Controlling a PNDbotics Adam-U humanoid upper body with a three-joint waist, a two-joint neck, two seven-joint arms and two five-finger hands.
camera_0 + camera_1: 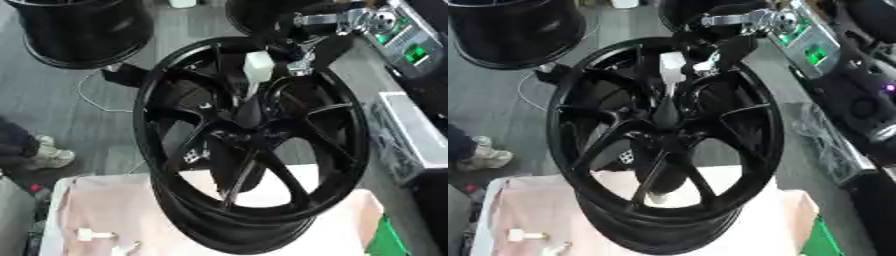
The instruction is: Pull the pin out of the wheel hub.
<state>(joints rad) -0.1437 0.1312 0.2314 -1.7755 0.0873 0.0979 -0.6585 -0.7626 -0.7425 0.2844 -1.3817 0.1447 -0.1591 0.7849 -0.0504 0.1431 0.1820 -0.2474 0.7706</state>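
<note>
Grey floor runs behind everything, and up close a desk (341, 200) draped in pale pinkish cloth carries a big black wheel (254, 145) lying nearly flat, face up. Its spokes are glossy and flat-edged, fanning out from a dark hub (241, 132) at the middle. A white, blocky pin (672, 70) with a thin stem sits above the hub, between the upper spokes. The robot's right hand (710, 60), black with silver joints, reaches in from the upper right and is at the pin's top; its fingers seem curled against the white block, though the dark metal makes the grip hard to read. The left hand does not show. Two small white pieces (92, 234) lie on the cloth near the lower left corner. Another dark wheel (83, 30) stands on the floor at the upper left.
</note>
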